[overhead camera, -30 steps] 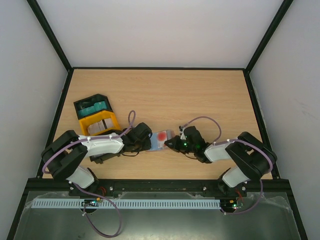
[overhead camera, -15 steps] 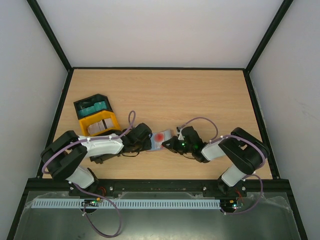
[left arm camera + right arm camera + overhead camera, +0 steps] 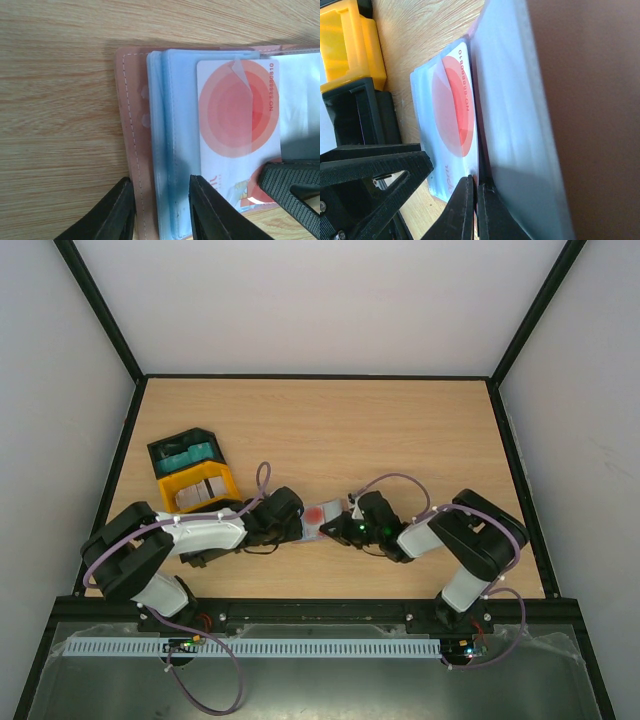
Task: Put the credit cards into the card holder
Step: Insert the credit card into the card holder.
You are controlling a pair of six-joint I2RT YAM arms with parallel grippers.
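The card holder lies open on the table, pinkish stitched edge to the left and clear blue sleeves stacked on it. My left gripper straddles that edge and the sleeves, one finger against the leather and the other on the plastic. A red-and-white credit card lies over the sleeves, a clear sleeve corner overlapping its top. My right gripper is shut on the card's edge beside the holder's raised brown flap. From above, both grippers meet at the card.
A black tray with teal cards and a yellow tray with pale cards stand at the left, just behind my left arm. The yellow tray also shows close behind the left gripper.
My right arm has folded in and its gripper has slid left toward the left gripper, with the card. The left arm has stayed put.
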